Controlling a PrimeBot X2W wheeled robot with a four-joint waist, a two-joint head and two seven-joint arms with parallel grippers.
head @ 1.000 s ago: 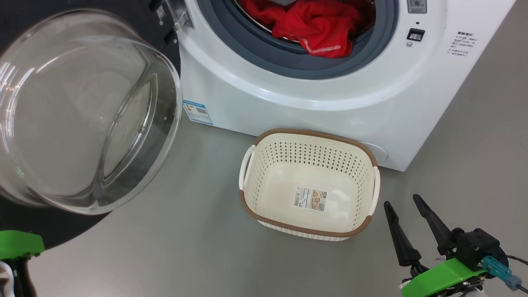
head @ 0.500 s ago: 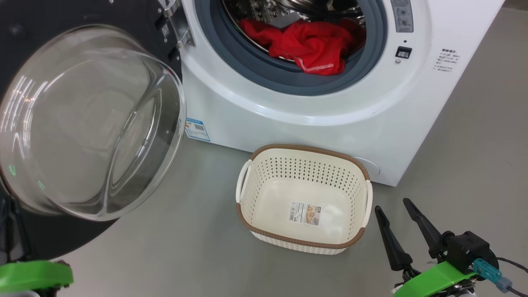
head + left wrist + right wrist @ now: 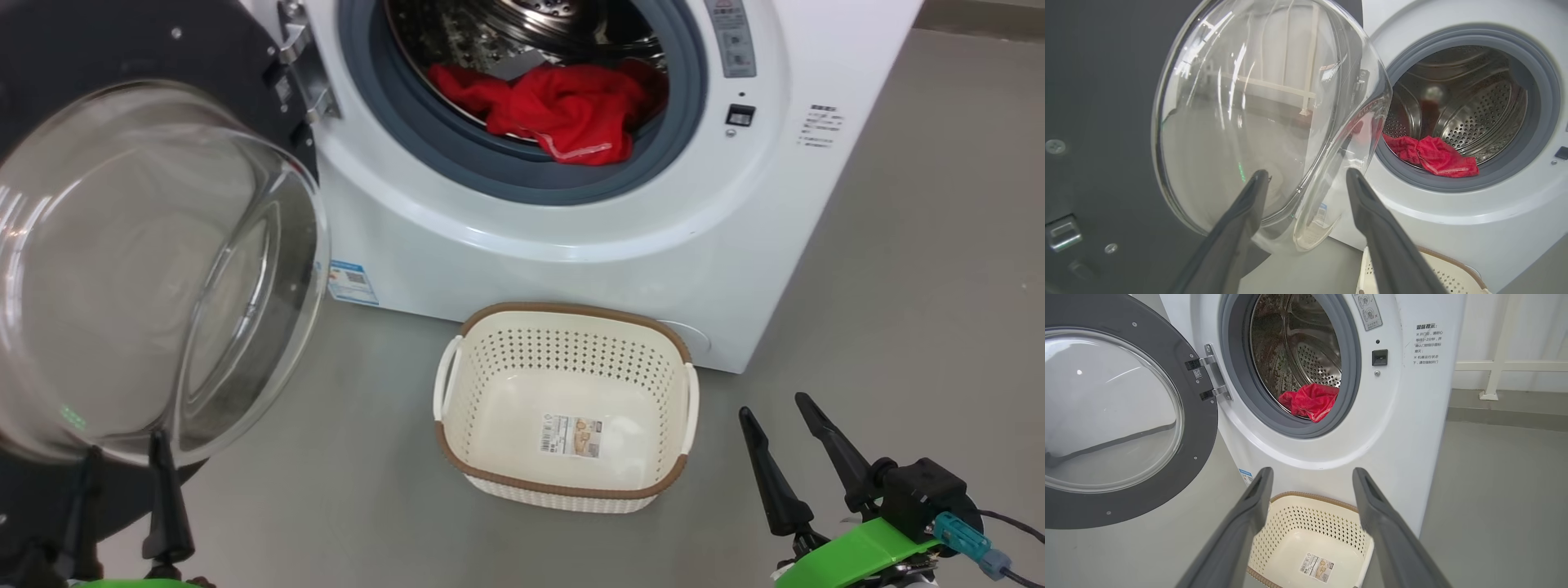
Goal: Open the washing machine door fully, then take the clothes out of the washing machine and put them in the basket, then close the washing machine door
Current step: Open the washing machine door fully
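At twelve o'clock the clothes (image 3: 555,110) lie exposed, washing machine door (image 3: 155,269) open; my wide, empty right end effector (image 3: 773,406) should reach in.

washing machine door (image 3: 147,269) partly off-frame, leftward

The left gripper (image 3: 126,445) sits at the lower left of the head view. Its two dark fingers (image 3: 166,498) point up the frame, slightly tilted, with a clear gap between their tips. The right gripper (image 3: 773,406) sits at the lower right, its fingers spread and leaning up and to the left. They rise from a green bracket (image 3: 857,551), with a black block (image 3: 927,494) and a teal plug (image 3: 963,532) to its right. In each wrist view that arm's two fingers rise from the bottom edge, tips well apart.
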